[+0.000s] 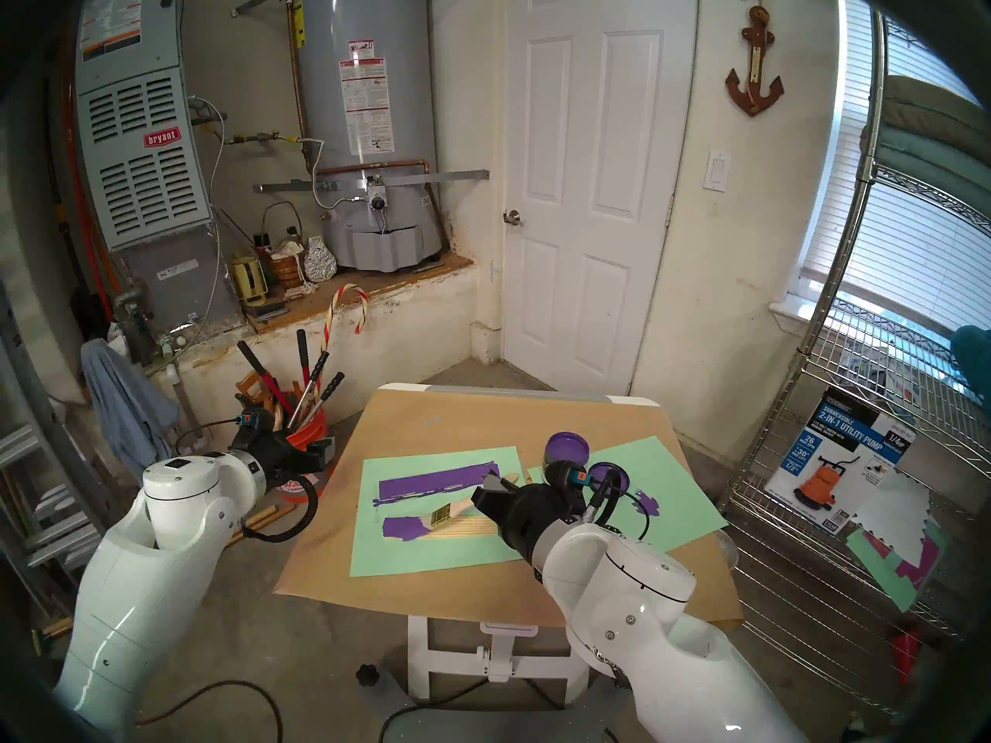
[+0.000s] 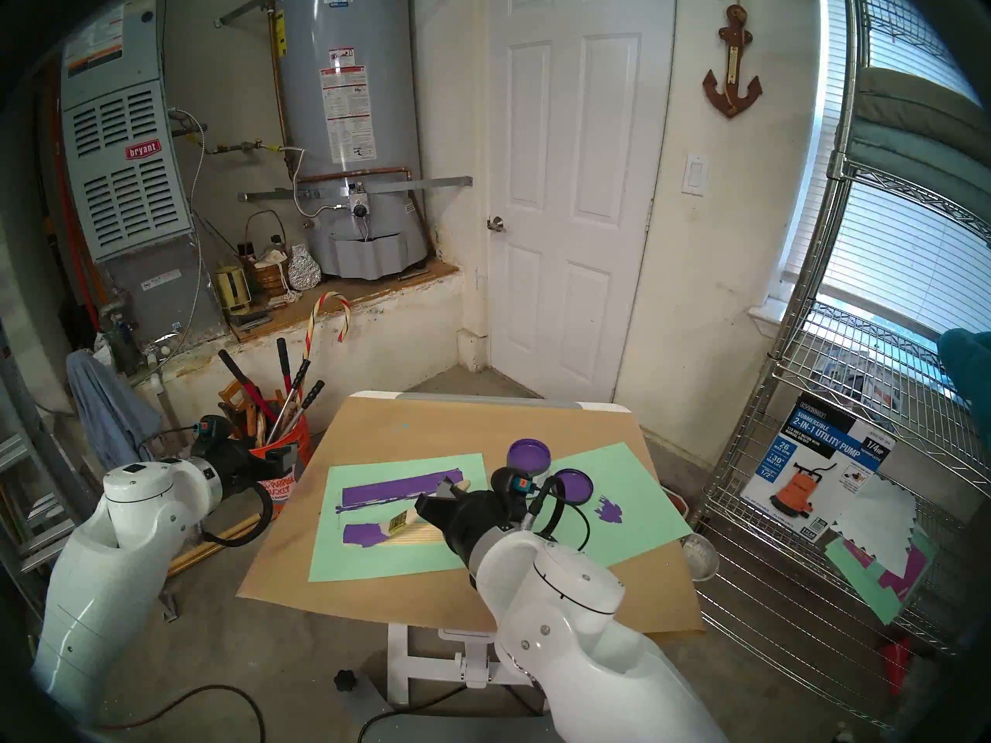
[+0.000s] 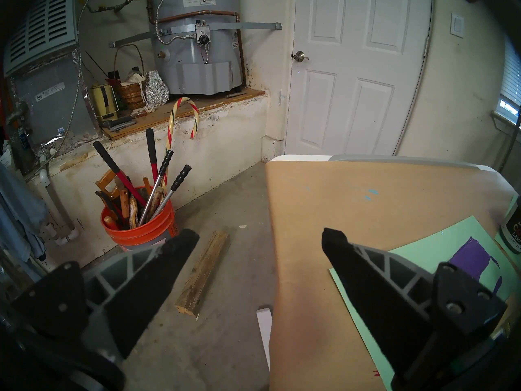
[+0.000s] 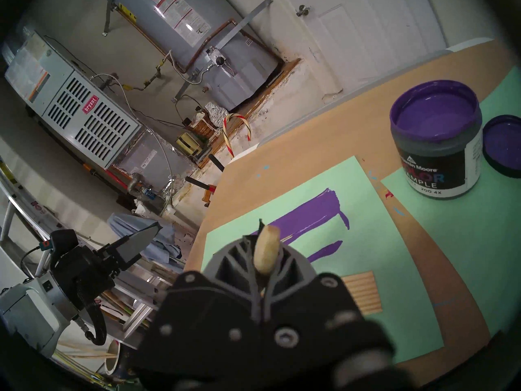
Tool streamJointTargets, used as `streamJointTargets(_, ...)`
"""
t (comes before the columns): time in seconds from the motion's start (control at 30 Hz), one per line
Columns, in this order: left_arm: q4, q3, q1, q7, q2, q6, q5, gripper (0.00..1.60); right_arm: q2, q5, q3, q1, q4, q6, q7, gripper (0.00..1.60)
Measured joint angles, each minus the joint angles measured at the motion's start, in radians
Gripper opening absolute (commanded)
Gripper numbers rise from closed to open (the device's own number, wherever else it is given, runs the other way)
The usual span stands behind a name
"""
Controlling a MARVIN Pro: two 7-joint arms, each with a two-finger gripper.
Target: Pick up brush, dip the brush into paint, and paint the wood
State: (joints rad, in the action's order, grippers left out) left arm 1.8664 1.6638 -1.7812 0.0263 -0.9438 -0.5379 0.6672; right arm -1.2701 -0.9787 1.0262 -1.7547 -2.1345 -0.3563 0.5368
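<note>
the right gripper (image 1: 496, 491) is clenched on the brush (image 1: 456, 511), whose purple-coated bristles rest on the wood (image 1: 429, 530), a ribbed panel purple at its 9 o'clock end and bare tan toward 3 o'clock, lying on a green sheet (image 1: 407, 557). the paint (image 4: 435, 145) stands open at 1 o'clock from the panel, its lid (image 4: 503, 145) just beside it. the left gripper (image 3: 258, 245) hangs released at 9 o'clock off the table (image 1: 482, 404), its 2 jaws wide apart.

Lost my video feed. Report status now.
Right hand shut on brush, left hand open, idle. Bristles on wood, left end purple. Paint jar open. Nothing in the way.
</note>
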Motion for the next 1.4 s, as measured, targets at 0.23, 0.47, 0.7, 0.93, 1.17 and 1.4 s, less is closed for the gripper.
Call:
streamJointTargets(0.23,0.000,0.000,0.000,0.000,0.000,0.000,0.000,1.60,0.000,0.001,0.010,-0.001,-0.001,-0.001,0.001,0.00)
streamJointTargets(0.47,0.000,0.000,0.000,0.000,0.000,0.000,0.000,1.60,0.005,0.004,0.022,-0.008,-0.005,0.000,0.000,0.00)
streamJointTargets(0.7,0.000,0.000,0.000,0.000,0.000,0.000,0.000,1.60,0.024,0.014,0.027,-0.021,-0.018,-0.001,0.000,0.00)
streamJointTargets(0.93,0.000,0.000,0.000,0.000,0.000,0.000,0.000,1.60,0.040,0.022,0.031,-0.032,-0.028,-0.001,0.000,0.00)
streamJointTargets(1.17,0.000,0.000,0.000,0.000,0.000,0.000,0.000,1.60,0.048,0.024,0.038,-0.038,-0.035,-0.006,0.007,0.00)
streamJointTargets(1.4,0.000,0.000,0.000,0.000,0.000,0.000,0.000,1.60,0.049,0.022,0.048,-0.039,-0.040,-0.017,0.022,0.00)
